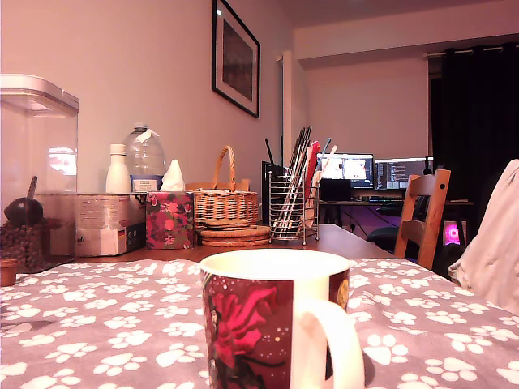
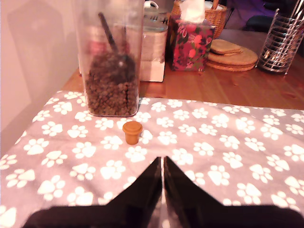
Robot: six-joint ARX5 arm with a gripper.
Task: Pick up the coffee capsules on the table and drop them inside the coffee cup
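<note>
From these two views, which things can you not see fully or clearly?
- Small copper-brown tapered capsule: the exterior view's left edge cuts it.
- Dark red rose-printed ceramic mug: bottom cut off in the exterior view; absent from the wrist view.
- Black pincer: absent from the exterior view.
- Clear plastic canister of brown pellets: top cut off in the wrist view.

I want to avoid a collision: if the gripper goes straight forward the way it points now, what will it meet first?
Most likely the coffee capsule, standing on the paw-print cloth just ahead of the shut gripper, slightly off its line. If it passes the capsule, the clear container of brown pellets comes next. Depth is hard to judge from the wrist view.
</note>
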